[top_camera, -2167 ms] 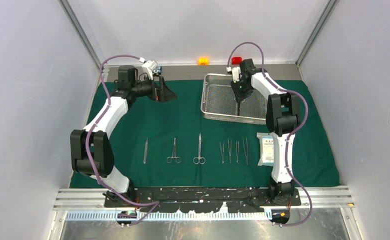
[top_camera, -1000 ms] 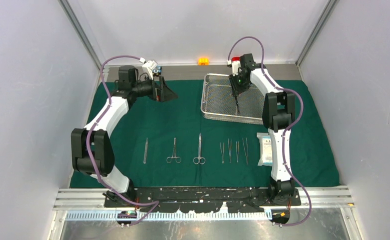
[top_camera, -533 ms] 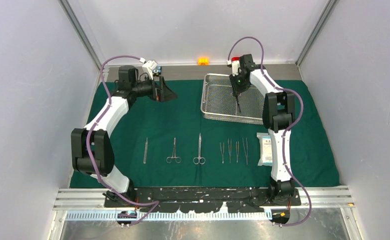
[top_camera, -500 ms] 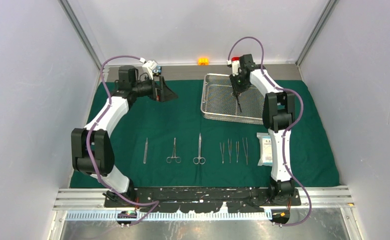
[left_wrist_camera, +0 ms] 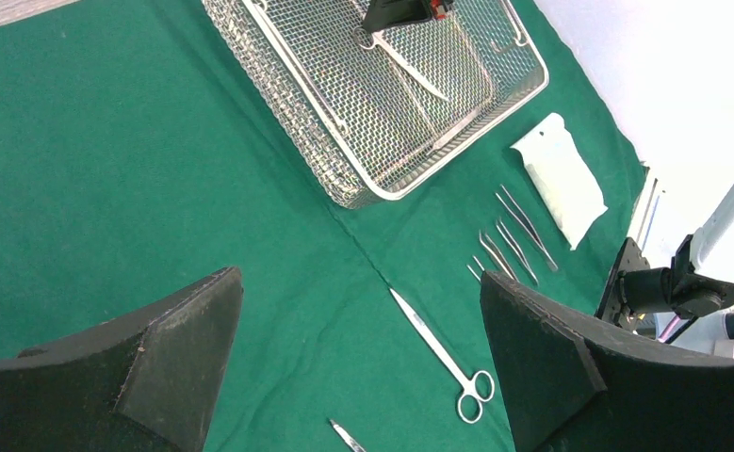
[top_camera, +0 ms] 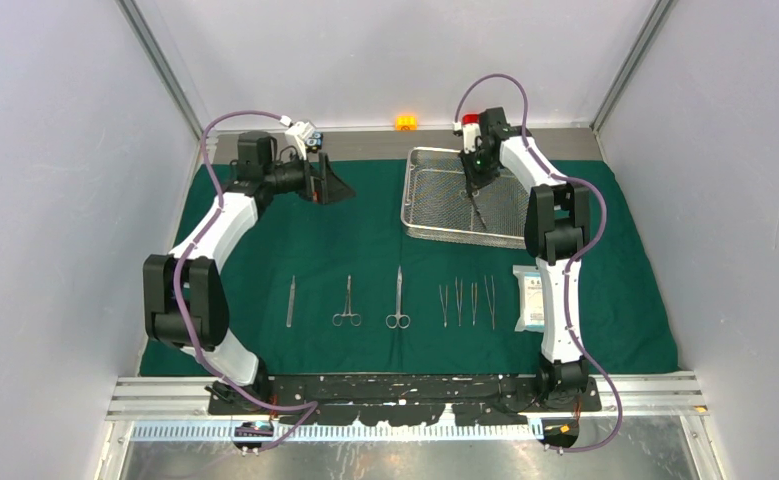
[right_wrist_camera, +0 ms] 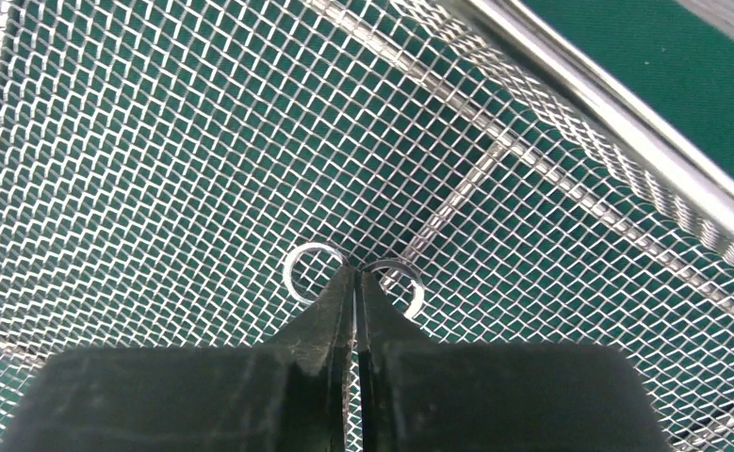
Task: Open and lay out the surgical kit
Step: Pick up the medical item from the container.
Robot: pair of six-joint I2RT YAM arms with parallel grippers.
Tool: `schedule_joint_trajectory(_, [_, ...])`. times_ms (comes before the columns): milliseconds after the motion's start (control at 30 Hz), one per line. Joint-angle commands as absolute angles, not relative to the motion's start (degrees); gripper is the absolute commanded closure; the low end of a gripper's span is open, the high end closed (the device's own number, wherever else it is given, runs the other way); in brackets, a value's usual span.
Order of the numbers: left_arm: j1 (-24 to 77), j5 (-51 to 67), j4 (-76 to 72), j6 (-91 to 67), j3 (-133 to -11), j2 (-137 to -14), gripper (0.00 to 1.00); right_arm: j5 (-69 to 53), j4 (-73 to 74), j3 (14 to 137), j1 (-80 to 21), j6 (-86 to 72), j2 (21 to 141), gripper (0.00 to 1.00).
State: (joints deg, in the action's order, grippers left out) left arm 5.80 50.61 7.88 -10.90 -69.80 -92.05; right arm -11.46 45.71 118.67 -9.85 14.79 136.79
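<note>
Lying flat over the desk: dark green cloth wrap, unfolded, carrying every kit item.

Wire-mesh tray: rectangular, silver, on the far right part of the cloth. Contents: one ring-handled instrument, slim steel, resting on the mesh floor with its rings toward the far side.

Near row on the cloth, left to right, pieces side by side and apart, each lying lengthwise away from the arm bases:
- slim straight tool, single piece;
- forceps with finger rings at the near end;
- scissors, rings at the near end;
- tweezers, a close group; exact count not clear;
- flat white-blue packet, just beside the right arm's lower link.

Right gripper: lowered inside the tray at the ring end of the instrument. In the wrist view its fingers are drawn together to a hairline slit, tips set where the two rings meet. Whether any metal is caught between them cannot be told.

Left gripper: raised over the far left part of the cloth, fingers spread wide, nothing between them, touching nothing.

Beyond the cloth, at the back wall: small orange block; small red block, just behind the right wrist.
</note>
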Motion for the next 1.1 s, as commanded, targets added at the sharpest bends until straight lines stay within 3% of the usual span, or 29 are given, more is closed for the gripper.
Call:
schedule_joint_trajectory(0, [5.42,51.72,5.8,-9.88,-71.02,-92.37,0.0,-15.48,47.66,122.31,-10.02,15.46,135.06,0.97])
schedule_joint_trajectory(300, [5.45,52.03,5.45,-10.19,-70.84,-92.45,0.0,-17.04,47.89,123.91,-10.13,15.66,133.46,0.99])
schedule_joint_trajectory(500, [5.45,52.08,5.36,-10.02,-70.41,-92.09,0.0,-14.33,48.96,116.81,-10.32,17.81,129.79,0.75])
schedule_joint_trajectory(700, [5.44,52.56,4.91,-10.35,-70.4,-92.39,0.0,-12.23,46.59,105.91,-10.98,19.36,124.39,0.62])
schedule_joint_trajectory(900, [5.44,52.73,3.96,-11.13,-69.69,-92.37,0.0,-8.34,44.35,100.49,-12.38,20.81,124.72,0.6])
schedule_joint_trajectory(1067, [5.43,52.73,3.78,-10.99,-69.02,-91.74,0.0,-6.41,44.03,99.26,-12.53,21.46,127.27,0.68])
